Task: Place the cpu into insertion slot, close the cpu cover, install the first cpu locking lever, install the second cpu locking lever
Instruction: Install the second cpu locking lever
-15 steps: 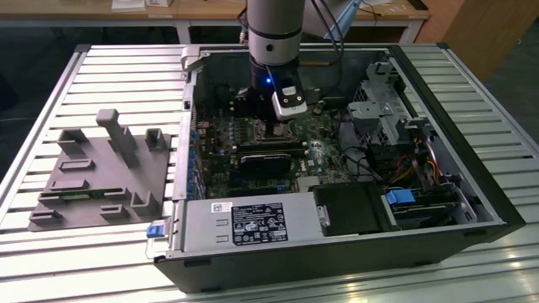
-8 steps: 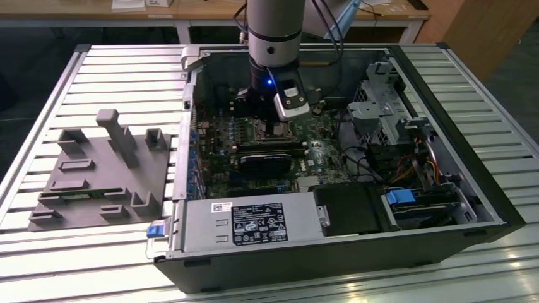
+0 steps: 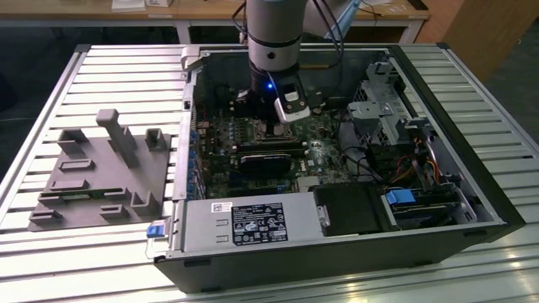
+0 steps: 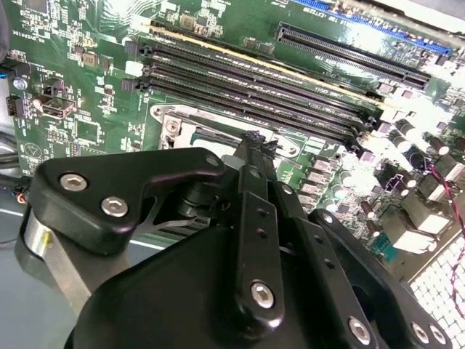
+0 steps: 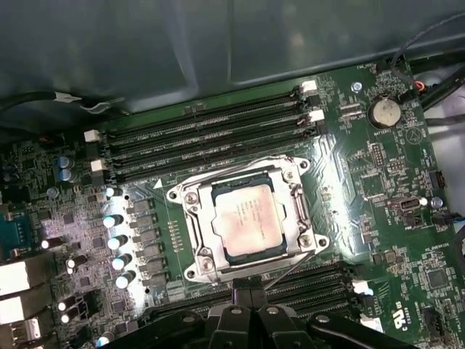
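Down inside the open computer case point(image 3: 471, 208): a green motherboard point(image 5: 378, 182) lies flat, and the arm point(image 3: 274, 38) reaches straight down onto it from above.
Worktop: a slatted metal worktop point(image 3: 126, 69) carries the case; a grey fixture block point(image 3: 101, 173) sits on it toward the exterior view's left, well apart from the work.
Motherboard layout: long black memory slots point(image 5: 211, 138) run along one side of the socket, and a second bank runs parallel along the opposite side, close to the end effector.
Insertion slot: the insertion slot point(image 5: 187, 211) sits between those two banks, its silver rim showing in both wrist views.
Cpu cover: the cpu cover point(image 5: 301, 214) appears folded down flat over the socket, its window framing the chip.
Cpu: the cpu point(image 5: 247, 218) already rests in the socket, silver-grey top up, flat and square with the frame.
Locking levers: a thin metal rod point(image 5: 294, 265) runs slantwise off the socket's corner nearest the end effector; I cannot tell whether either lever is latched.
End effector: the end effector point(image 5: 247, 291) hangs just beside the socket edge that faces the nearer memory bank, tips pointing toward the cpu.
Finger state: the fingers point(image 4: 251, 145) look drawn together into one narrow tip, gripping nothing.
Key relation: the socket lies directly ahead of the tip, and that slanted rod is the nearest part, just beside it.
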Tool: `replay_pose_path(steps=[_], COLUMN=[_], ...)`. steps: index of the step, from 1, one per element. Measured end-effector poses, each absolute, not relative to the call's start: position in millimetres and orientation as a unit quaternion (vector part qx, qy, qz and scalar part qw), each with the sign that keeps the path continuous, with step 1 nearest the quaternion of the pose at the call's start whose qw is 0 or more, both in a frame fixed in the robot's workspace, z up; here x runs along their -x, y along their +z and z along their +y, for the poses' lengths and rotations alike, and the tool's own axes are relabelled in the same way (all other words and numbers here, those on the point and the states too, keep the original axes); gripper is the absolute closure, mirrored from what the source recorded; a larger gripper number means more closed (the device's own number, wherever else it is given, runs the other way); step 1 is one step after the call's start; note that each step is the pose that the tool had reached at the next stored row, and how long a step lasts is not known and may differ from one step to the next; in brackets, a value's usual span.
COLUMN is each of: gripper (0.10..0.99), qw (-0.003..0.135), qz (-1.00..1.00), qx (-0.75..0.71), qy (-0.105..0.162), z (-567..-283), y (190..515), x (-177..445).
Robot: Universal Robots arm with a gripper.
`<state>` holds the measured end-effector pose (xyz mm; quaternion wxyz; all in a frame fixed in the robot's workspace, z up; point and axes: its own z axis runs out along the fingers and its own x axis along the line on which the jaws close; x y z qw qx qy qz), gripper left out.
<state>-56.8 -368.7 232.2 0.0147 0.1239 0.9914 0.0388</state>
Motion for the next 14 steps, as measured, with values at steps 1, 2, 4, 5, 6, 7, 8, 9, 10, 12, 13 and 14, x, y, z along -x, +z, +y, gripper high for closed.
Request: replay_pose_path(steps=[1, 2, 4, 5, 6, 7, 8, 9, 10, 12, 13, 14], gripper=[0.98, 0.98, 0.98, 0.98, 0.98, 0.98, 0.98, 0.98, 0.98, 0.98, 0.98, 0.98], qw=[0.015, 0.015, 0.016, 0.016, 0.016, 0.017, 0.017, 0.017, 0.017, 0.016, 0.016, 0.016], qz=[0.991, 0.991, 0.991, 0.991, 0.991, 0.991, 0.991, 0.991, 0.992, 0.992, 0.993, 0.993], qx=[-0.123, -0.123, -0.122, -0.121, -0.12, -0.119, -0.118, -0.116, -0.113, -0.107, -0.104, -0.101], qy=[0.041, 0.043, 0.047, 0.049, 0.051, 0.053, 0.055, 0.057, 0.059, 0.061, 0.061, 0.062], z=[-370.0, -371.3, -373.9, -375.2, -376.2, -376.9, -377.4, -377.8, -378.0, -378.5, -378.9, -379.4], y=[232.0, 231.8, 231.4, 231.2, 231.0, 230.8, 230.6, 230.4, 229.9, 229.1, 228.8, 228.4], x=[56.9, 57.1, 57.4, 57.6, 57.7, 57.8, 57.9, 57.9, 58.2, 58.7, 59.0, 59.5])
